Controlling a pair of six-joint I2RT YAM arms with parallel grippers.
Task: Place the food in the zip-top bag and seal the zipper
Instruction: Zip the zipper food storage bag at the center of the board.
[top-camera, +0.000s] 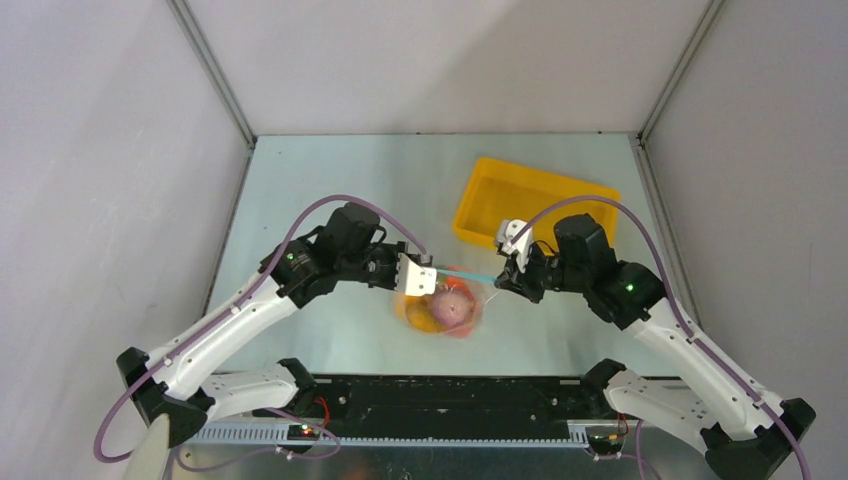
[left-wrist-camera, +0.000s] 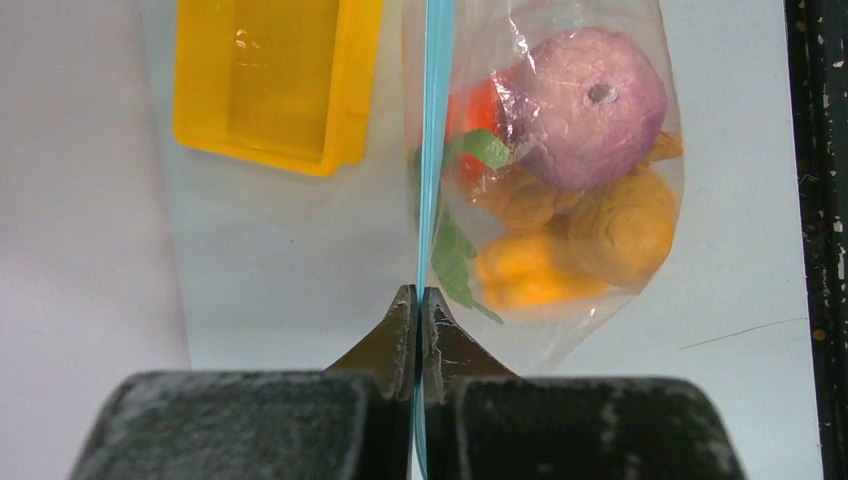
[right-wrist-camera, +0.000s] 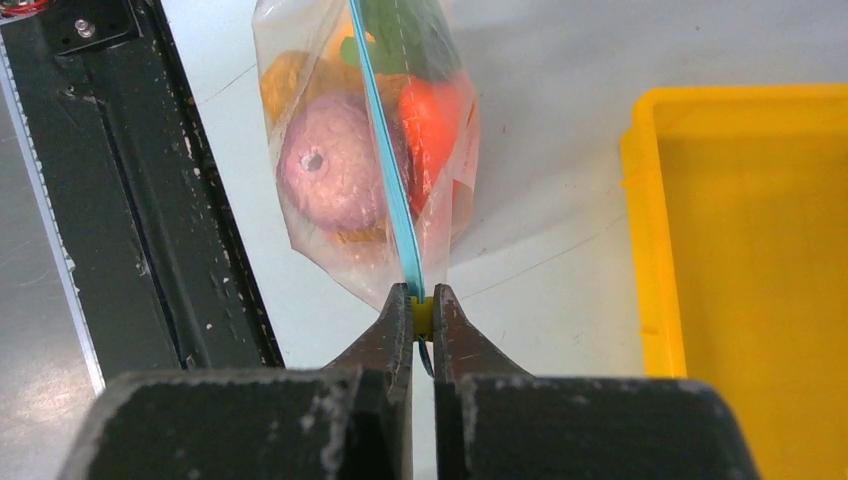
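Observation:
The clear zip-top bag (top-camera: 445, 310) hangs between my two grippers with the food inside it. In the left wrist view I see a purple-pink onion (left-wrist-camera: 590, 105), a red-orange carrot (left-wrist-camera: 478, 110) with a green leaf, a yellow-orange fruit (left-wrist-camera: 530, 272) and amber pieces (left-wrist-camera: 622, 225). The teal zipper (left-wrist-camera: 434, 150) runs taut from one gripper to the other. My left gripper (left-wrist-camera: 419, 295) is shut on one end of the zipper. My right gripper (right-wrist-camera: 421, 298) is shut on a small yellow slider (right-wrist-camera: 422, 312) at the other end of the zipper (right-wrist-camera: 385, 170). The onion (right-wrist-camera: 330, 175) and carrot (right-wrist-camera: 432, 125) show there too.
The yellow rectangular tray (top-camera: 535, 200) stands behind the bag at the back right, close beside my right gripper (top-camera: 500, 275); it looks empty in the wrist views. A black rail (top-camera: 450, 400) runs along the table's near edge, just in front of the bag.

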